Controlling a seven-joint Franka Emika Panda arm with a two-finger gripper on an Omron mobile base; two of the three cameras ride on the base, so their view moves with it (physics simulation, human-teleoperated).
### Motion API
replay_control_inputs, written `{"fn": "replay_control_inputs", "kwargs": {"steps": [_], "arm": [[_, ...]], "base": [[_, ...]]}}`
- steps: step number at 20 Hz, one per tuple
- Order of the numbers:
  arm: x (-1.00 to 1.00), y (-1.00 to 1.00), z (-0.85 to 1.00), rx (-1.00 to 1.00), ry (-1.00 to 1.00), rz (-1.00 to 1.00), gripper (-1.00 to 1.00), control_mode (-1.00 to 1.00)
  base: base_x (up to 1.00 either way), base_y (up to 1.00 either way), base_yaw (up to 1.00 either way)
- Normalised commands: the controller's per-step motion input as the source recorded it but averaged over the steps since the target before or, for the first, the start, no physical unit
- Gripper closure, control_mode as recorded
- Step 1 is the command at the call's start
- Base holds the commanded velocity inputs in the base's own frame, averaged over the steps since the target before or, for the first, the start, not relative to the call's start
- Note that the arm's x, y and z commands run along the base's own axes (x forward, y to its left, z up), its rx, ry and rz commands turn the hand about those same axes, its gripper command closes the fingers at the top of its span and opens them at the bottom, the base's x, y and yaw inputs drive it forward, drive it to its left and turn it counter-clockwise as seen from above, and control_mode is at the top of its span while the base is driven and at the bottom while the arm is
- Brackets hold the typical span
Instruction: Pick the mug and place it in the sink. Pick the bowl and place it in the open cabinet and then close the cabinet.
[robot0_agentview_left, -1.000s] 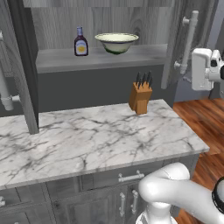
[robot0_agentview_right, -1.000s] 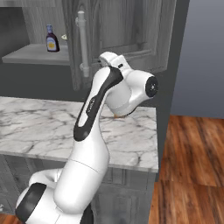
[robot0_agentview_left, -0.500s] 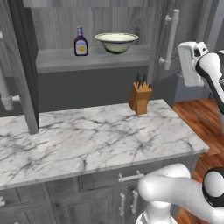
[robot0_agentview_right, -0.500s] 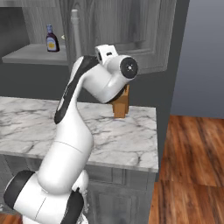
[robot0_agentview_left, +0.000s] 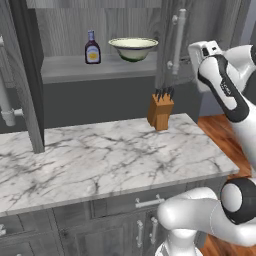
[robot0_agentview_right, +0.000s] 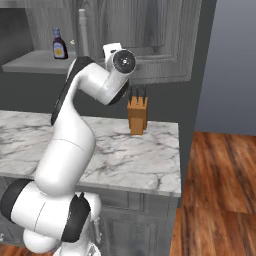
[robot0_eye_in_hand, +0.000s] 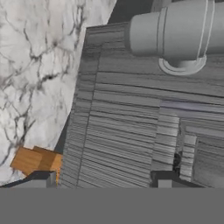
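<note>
My pincer (robot0_eye_in_hand: 103, 181), tips apart, faces the cabinet door (robot0_eye_in_hand: 131, 131) just ahead; next I push it shut.

One bowl (robot0_agentview_left: 133, 48) sitting on the cabinet (robot0_agentview_left: 65, 67) shelf, one sauce bottle (robot0_agentview_left: 92, 48) standing left of it, one knife block (robot0_agentview_left: 160, 109) standing on the counter (robot0_agentview_left: 100, 155)
</note>
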Motion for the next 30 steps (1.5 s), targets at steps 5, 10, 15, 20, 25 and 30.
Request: {"fn": "replay_control_inputs", "kwargs": {"steps": [5,10,15,20,25,30], "arm": [[0.44,0.11,-0.28,-0.07,-0.29,-0.07,-1.0,-1.0],[0.72,0.02,-0.1,0.0,-0.15,-0.06,-1.0,-1.0],[0.89,0.0,0.0,0.0,0.01,-0.11,-1.0,-1.0],[0.81,0.0,0.18,0.01,0.21,-0.11,-1.0,-1.0],[0.44,-0.15,0.25,0.07,0.31,-0.06,-1.0,-1.0],[-0.22,-0.27,0.0,0.1,0.18,0.0,-1.0,-1.0]], "base": [[0.0,0.0,0.0],[0.0,0.0,0.0],[0.0,0.0,0.0],[0.0,0.0,0.0],[0.0,0.0,0.0],[0.0,0.0,0.0]]}}
